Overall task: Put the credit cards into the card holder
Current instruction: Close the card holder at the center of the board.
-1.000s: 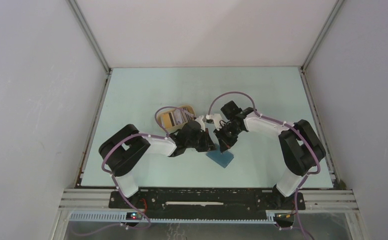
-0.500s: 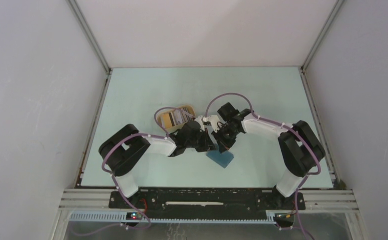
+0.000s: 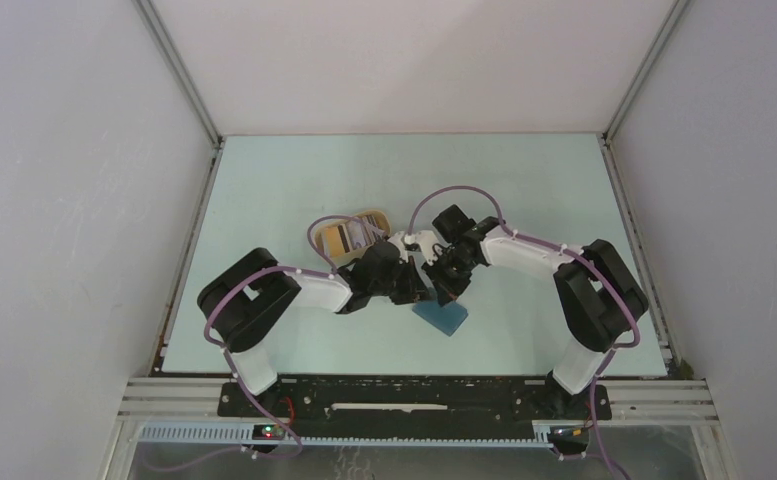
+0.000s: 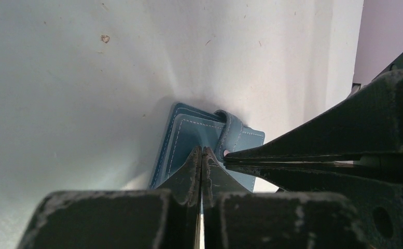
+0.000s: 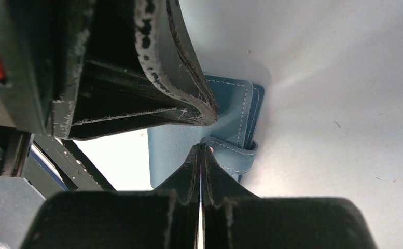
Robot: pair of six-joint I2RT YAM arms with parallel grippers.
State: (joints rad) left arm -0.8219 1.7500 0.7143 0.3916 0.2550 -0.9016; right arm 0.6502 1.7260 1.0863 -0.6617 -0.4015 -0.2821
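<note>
The card holder (image 3: 444, 319) is a teal-blue wallet lying folded shut on the table, its strap (image 5: 230, 154) wrapped over one edge. It also shows in the left wrist view (image 4: 183, 136) and the right wrist view (image 5: 170, 155). My left gripper (image 4: 202, 151) is shut, its tips pressing on the wallet's cover beside the strap. My right gripper (image 5: 201, 147) is shut, its tips at the strap's end by the snap button (image 4: 225, 153). The two grippers (image 3: 419, 293) (image 3: 443, 291) meet tip to tip over the wallet's far edge. The credit cards (image 3: 362, 232) lie in a tan tray.
The tan oval tray (image 3: 336, 236) stands just behind my left arm, to the far left of the wallet. The table's side rails and grey walls enclose the pale table (image 3: 524, 190).
My right arm has shifted slightly to the left, toward the left gripper. The wallet and left gripper have stayed in place.
</note>
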